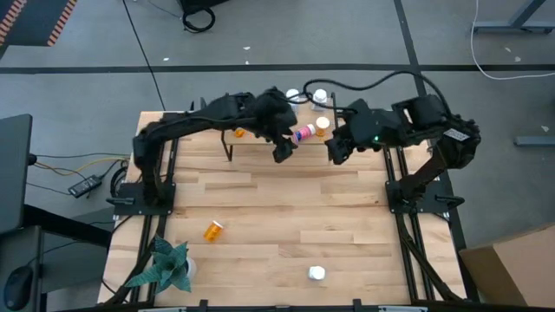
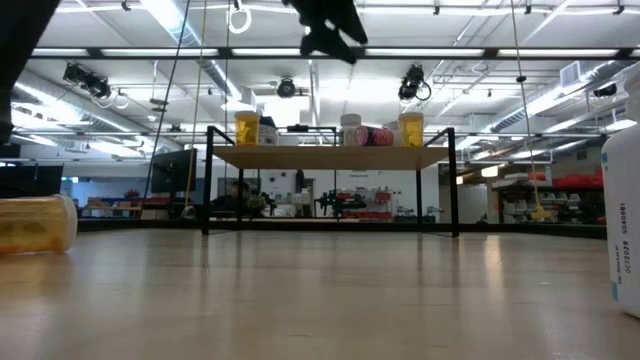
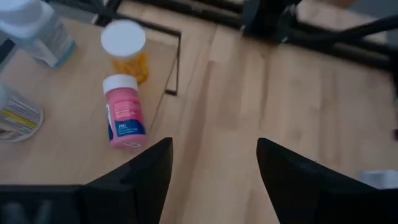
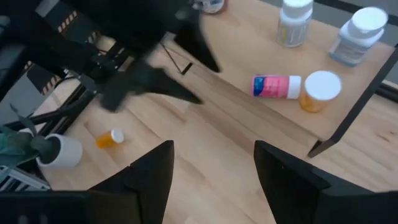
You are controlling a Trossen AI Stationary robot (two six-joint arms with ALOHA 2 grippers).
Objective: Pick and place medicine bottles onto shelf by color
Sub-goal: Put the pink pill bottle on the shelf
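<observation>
The shelf [image 1: 260, 139] stands at the table's far edge. On its top board a pink bottle [image 3: 124, 113] lies on its side beside an upright orange, white-capped bottle [image 3: 127, 55]. White bottles [image 4: 295, 22] and another orange one [image 2: 247, 128] stand there too. My left gripper [image 3: 214, 168] hovers open just in front of the shelf, holding nothing. My right gripper [image 4: 211, 168] hangs open a little to its right, near the shelf's right end, also holding nothing. On the table an orange bottle [image 1: 213, 230] lies on its side and a white bottle [image 1: 316, 274] stands.
A green plant in a white pot [image 1: 165, 269] stands at the near left corner. Black frame rails [image 1: 147, 186] run along both sides of the table. The wooden tabletop [image 1: 295, 199] between the shelf and the loose bottles is bare.
</observation>
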